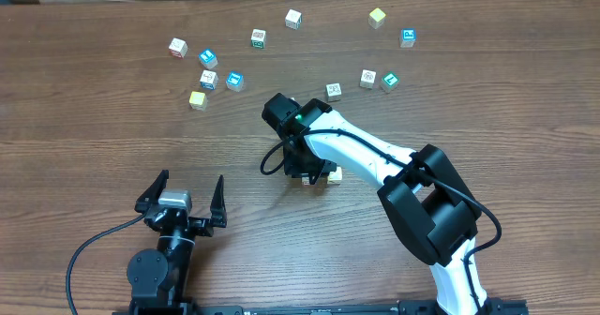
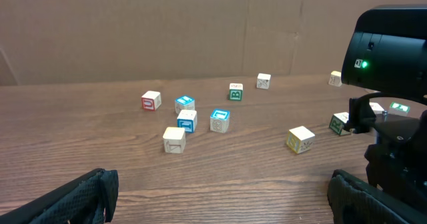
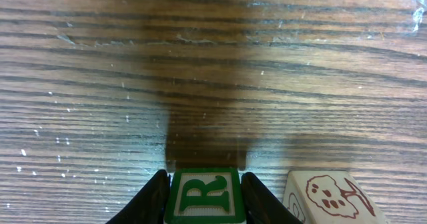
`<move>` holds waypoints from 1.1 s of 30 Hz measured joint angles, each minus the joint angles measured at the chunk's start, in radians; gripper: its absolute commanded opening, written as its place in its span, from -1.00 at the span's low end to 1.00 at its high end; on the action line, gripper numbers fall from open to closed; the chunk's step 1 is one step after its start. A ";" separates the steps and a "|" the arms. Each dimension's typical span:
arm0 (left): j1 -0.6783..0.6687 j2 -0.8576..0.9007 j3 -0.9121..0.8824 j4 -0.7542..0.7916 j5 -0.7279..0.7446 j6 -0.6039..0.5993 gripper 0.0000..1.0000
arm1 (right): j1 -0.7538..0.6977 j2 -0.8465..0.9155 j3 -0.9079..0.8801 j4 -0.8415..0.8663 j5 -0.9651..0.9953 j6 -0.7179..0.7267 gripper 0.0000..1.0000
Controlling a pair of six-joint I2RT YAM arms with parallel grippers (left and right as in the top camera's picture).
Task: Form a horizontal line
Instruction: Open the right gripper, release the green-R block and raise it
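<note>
left hand [image 1: 190, 178] jaws wide apart, 7 o'clock of worktop [image 1: 487, 90] | right hand [image 1: 309, 172] clamped on green-R cube [image 3: 202, 195], worktop centre | horizontal line [image 1: 331, 175] under right hand: tree-print cube [image 3: 330, 196] just beside R cube, at its 3 o'clock | loose cubes [image 1: 234, 81] toward 12 o'clock

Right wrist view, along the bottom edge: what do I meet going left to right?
Claw finger → green R block → other claw finger → block with a brown tree picture.
</note>
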 measured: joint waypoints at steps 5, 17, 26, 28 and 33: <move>0.000 0.000 0.000 0.000 0.000 0.000 0.99 | 0.000 0.000 0.000 -0.014 0.011 0.000 -0.37; 0.000 0.000 0.000 0.000 0.000 0.000 0.99 | 0.000 0.000 0.000 -0.004 0.027 0.002 -0.07; 0.000 0.000 0.000 0.000 0.000 0.000 0.99 | 0.000 0.000 0.000 0.048 0.034 -0.016 0.13; 0.000 0.000 0.000 0.000 0.000 0.000 0.99 | 0.000 0.000 0.000 0.060 0.037 -0.021 0.13; 0.000 0.000 0.000 0.000 0.000 0.000 0.99 | 0.000 0.000 0.000 0.112 0.058 -0.024 0.06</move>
